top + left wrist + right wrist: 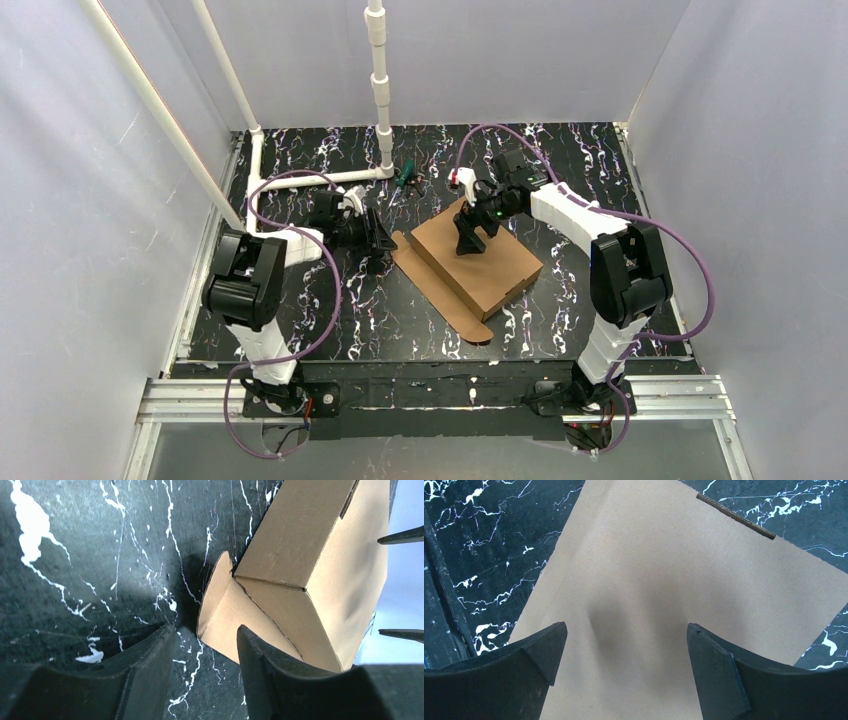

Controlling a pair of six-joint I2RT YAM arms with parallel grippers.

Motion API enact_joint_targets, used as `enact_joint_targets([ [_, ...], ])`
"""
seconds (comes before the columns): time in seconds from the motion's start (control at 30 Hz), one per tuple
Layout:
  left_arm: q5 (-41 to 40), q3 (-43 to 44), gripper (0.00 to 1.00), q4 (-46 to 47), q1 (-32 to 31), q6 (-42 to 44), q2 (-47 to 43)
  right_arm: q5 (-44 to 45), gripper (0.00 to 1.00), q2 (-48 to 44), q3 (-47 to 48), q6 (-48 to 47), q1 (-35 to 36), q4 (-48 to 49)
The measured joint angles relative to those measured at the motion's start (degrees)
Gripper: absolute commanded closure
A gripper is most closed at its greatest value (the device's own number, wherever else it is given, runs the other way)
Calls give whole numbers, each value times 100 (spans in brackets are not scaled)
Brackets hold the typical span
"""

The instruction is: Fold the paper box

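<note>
Marbled table [400, 330], paper box [490, 262] edge near half-open left fingers [150, 680], right fingers [539, 650] wide

We see a plain brown box [478, 262], unprinted, with a darker corrugated strip along its cut edges. The table [400, 330] is black, veined in white like marble. The left gripper [205, 630] and right gripper [626, 627] are matte black. The arms [570, 210] mix white shells with black joints, and their cables [709, 280] are purple. The pipes [380, 90] are white, the walls [80, 250] pale grey and the rail [190, 400] silver. At the back, one small tool [404, 175] looks green.
</note>
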Motion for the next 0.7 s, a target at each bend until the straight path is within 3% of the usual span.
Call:
enact_joint_targets([
  [0.17, 68, 87, 68, 251, -20, 72, 223, 2, 2, 4, 0, 0, 7, 2],
  [0.37, 48, 57, 99, 452, -149, 374, 256, 13, 2, 20, 33, -20, 11, -39],
  [0.5, -367, -490, 100, 817, -649, 734, -245, 39, 2, 24, 74, -66, 35, -168],
  [0.6, -1222, -986, 100, 809, -1377, 1073, -981, 155, 2, 72, 179, -192, 195, -317],
  [0.67, -2024, -1213, 100, 802, -1945, 1314, -1344, 201, 7, 188, 238, -212, 365, -348],
  [0.7, -2059, -1228, 100, 800, -1996, 1329, -1381, 205, 10, 203, 247, -212, 380, -354],
])
